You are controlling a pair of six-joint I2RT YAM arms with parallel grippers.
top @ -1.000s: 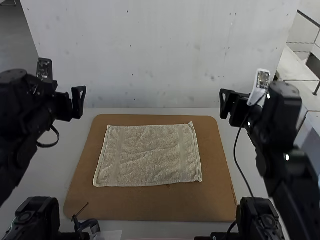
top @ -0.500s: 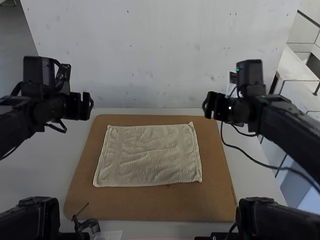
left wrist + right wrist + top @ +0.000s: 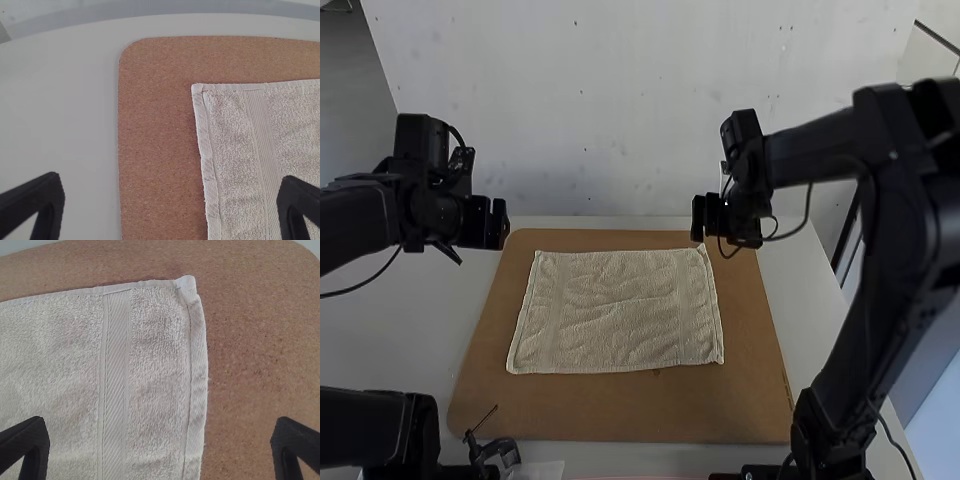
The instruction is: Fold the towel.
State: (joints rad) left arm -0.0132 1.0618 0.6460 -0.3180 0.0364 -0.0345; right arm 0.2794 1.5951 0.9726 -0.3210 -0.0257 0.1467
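Observation:
A beige towel [image 3: 617, 308] lies spread flat on the brown board in the high view. My left gripper [image 3: 502, 224] is above the board's far left corner, left of the towel. Over the towel's far right corner is my right gripper [image 3: 698, 218]. In the left wrist view the left gripper [image 3: 171, 205] stands open above the board and the towel [image 3: 295, 135], apart from them. The right wrist view has the right gripper [image 3: 160, 445] open over the towel [image 3: 150, 340] and its hemmed side edge, holding nothing.
The brown board [image 3: 620, 412] lies on a light table [image 3: 410, 350]. A pale wall [image 3: 620, 120] rises behind it. Black clamp-like hardware [image 3: 498, 450] with a thin rod is at the board's near left edge.
My right gripper has moved left from beside the board to above the towel's far right corner. My left gripper has shifted slightly right. The towel lies as before.

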